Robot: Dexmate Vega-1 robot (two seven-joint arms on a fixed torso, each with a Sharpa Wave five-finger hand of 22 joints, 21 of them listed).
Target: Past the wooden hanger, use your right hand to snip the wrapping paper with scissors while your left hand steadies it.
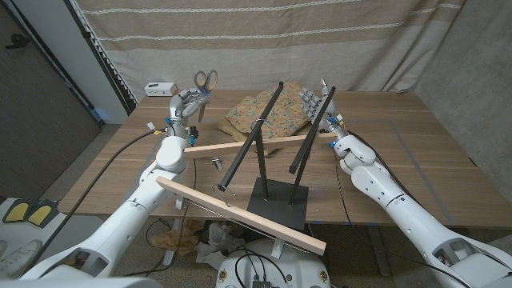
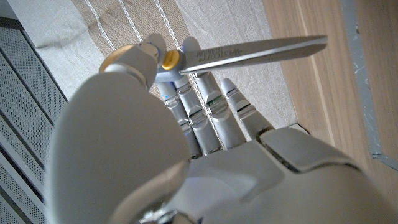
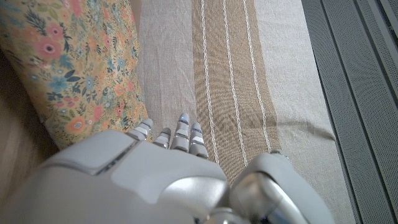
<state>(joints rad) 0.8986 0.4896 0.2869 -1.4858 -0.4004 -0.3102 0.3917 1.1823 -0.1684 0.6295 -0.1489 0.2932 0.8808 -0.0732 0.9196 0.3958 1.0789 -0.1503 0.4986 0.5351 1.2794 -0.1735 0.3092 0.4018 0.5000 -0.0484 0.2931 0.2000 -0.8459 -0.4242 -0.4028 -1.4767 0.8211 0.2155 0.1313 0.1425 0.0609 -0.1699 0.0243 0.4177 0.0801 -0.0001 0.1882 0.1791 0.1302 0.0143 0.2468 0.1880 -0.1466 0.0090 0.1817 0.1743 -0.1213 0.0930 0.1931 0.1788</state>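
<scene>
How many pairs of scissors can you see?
1: the scissors are held up by the left hand, over the table's far left. More could be hidden behind the floral paper.

Floral yellow wrapping paper, grey-handled silver scissors, pale wooden hanger, brown-striped beige curtain

The left robot hand holds grey-handled scissors up above the far left of the desk. The floral wrapping paper lies crumpled at the far middle, and the right robot hand is raised, fingers apart, just beside its right edge. A black stand with two slanted rods rises nearer, wooden slats crossing it.
</scene>
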